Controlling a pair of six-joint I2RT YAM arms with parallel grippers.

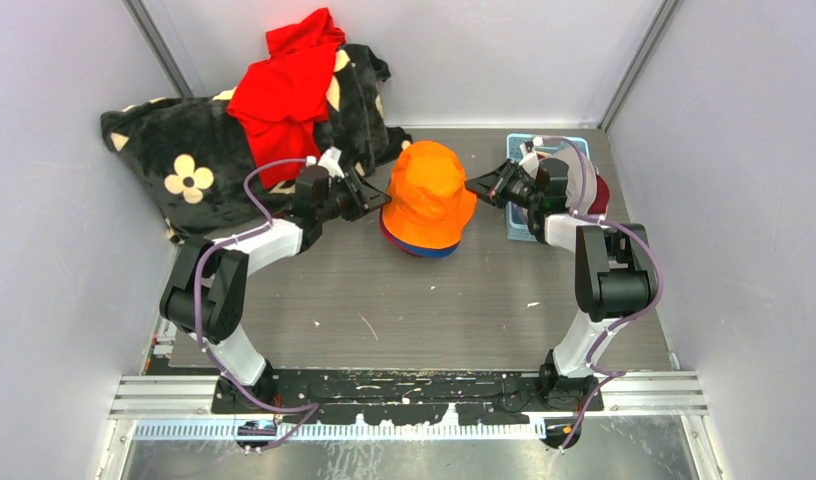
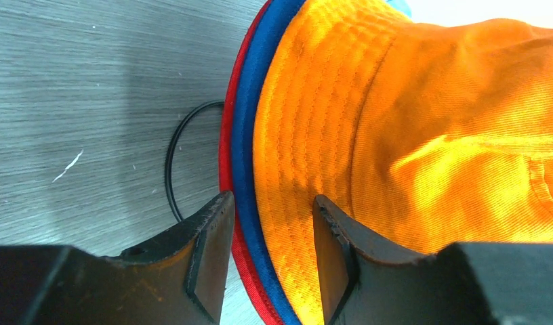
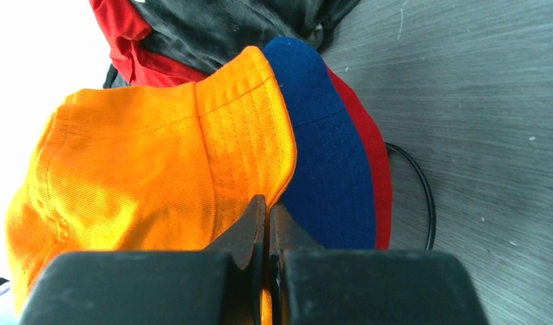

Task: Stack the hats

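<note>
An orange hat [image 1: 429, 190] sits crown-up on a blue hat [image 1: 434, 251] and a red hat [image 3: 379, 162] in the middle of the table. My left gripper [image 1: 377, 200] is open at the stack's left side. In the left wrist view its jaws [image 2: 270, 206] straddle the red [image 2: 226, 135], blue [image 2: 250, 115] and orange [image 2: 396, 122] brims without pinching them. My right gripper [image 1: 471, 185] is at the stack's right side, shut on the orange hat's brim [image 3: 250, 142]. In the right wrist view the gripper [image 3: 267, 203] has orange cloth showing between its closed jaws, and the blue brim [image 3: 321, 169] lies just beyond.
A black blanket with cream flowers [image 1: 184, 165] and a bright red garment [image 1: 289, 90] are heaped at the back left. A maroon hat [image 1: 598, 195] lies behind the right wrist in a light blue basket [image 1: 574, 143]. A thin black cord loop [image 2: 169, 156] lies on the table beside the stack.
</note>
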